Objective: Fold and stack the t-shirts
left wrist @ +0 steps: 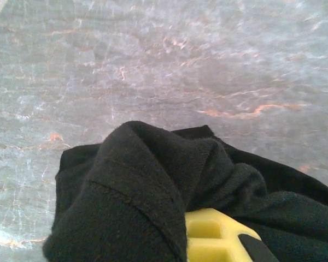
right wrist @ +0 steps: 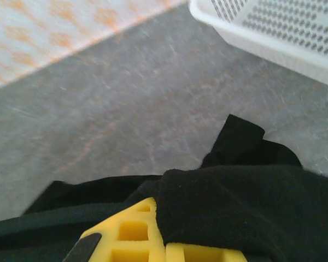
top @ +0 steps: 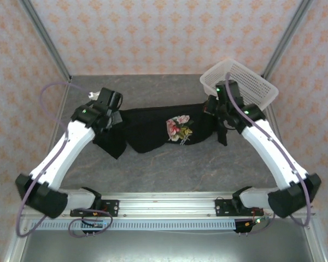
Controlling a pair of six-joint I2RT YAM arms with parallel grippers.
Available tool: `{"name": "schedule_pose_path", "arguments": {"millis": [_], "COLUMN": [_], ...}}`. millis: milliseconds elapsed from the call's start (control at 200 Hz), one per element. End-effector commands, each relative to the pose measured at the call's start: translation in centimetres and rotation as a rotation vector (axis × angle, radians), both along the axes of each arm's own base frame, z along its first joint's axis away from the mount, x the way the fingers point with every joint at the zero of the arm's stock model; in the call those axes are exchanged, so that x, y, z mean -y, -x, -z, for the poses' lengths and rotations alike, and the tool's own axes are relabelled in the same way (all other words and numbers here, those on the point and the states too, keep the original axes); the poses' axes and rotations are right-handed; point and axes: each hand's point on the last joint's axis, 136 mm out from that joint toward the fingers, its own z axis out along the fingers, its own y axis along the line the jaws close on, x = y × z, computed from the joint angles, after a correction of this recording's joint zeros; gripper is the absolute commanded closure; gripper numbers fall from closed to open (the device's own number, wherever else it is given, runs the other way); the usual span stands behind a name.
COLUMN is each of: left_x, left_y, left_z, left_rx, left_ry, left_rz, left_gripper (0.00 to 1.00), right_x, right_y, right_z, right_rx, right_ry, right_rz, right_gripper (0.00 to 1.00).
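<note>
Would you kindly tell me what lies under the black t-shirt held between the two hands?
Grey marbled table shows around the t-shirt. The patch directly beneath is covered. Cloth also drapes over the yellow fingers of the left hand and right hand.

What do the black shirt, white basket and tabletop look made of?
T-shirt: soft matte knit cloth; it drapes, bunches, and shows a stitched hem.
Basket: probably rigid white plastic; smooth rim, walls perforated with small holes.
Tabletop: grey veined surface, stone or stone-look laminate; cannot tell which.

One t-shirt [top: 147,130] — one basket [top: 251,82] — two arms [top: 65,152] [top: 276,148].
</note>
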Motion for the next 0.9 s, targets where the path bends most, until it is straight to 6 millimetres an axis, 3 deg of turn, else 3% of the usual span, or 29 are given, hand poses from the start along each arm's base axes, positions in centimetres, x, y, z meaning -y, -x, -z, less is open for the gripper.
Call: {"name": "schedule_pose_path", "arguments": {"millis": [0,35,165,195,245,280,345,360,425,490,610,731,896], "left_x": [-2.6,-2.7,-2.0,-1.9,-2.0,-2.1,-2.0,-1.9,-1.7,-0.7,1.3,3.9,5.6], "left_y": [-4.7,-6.1,-10.9,-11.4,-11.7,-11.3,-10.1,-9.7,-6.9,-3.8,1.1,1.4,0.4], "left_z": [1.8,2.2,6.5,7.7,9.3,9.6,9.2,8.1,7.6,8.5,11.6,13.5,15.8], "left_rx": [-0.034,-0.046,-0.162,-0.203,-0.259,-0.274,-0.251,-0.221,-0.209,-0.222,-0.296,-0.295,-0.353], "left_ry": [-0.067,-0.064,-0.072,-0.089,-0.107,-0.119,-0.127,-0.121,-0.107,-0.026,0.126,0.269,0.257], "left_rz": [-0.094,-0.093,-0.050,-0.032,-0.028,-0.037,-0.033,-0.031,-0.012,-0.011,-0.002,-0.005,-0.007], "left_gripper": [1.00,1.00,0.97,0.88,0.58,0.49,0.41,0.40,0.39,0.39,0.39,0.39,0.39], "right_x": [1.8,1.9,1.9,1.9,2.0,2.2,2.4,2.6,3.2,3.9,4.6,5.1,5.9], "right_y": [-3.6,-4.6,-7.0,-7.1,-7.2,-7.0,-6.7,-6.6,-5.9,-4.9,-2.7,-0.4,2.1], "right_z": [4.7,6.5,13.3,14.5,16.1,16.6,16.3,16.2,15.0,13.7,12.1,11.8,11.7], "right_rx": [-0.056,-0.095,-0.278,-0.320,-0.370,-0.393,-0.397,-0.395,-0.381,-0.365,-0.354,-0.361,-0.356], "right_ry": [0.098,0.103,0.109,0.123,0.141,0.153,0.162,0.165,0.181,0.191,0.187,0.171,0.166], "right_rz": [0.129,0.149,0.198,0.207,0.216,0.222,0.228,0.231,0.245,0.256,0.252,0.243,0.242], "right_gripper": [1.00,1.00,1.00,1.00,1.00,0.97,0.85,0.81,0.61,0.48,0.41,0.40,0.39]}}
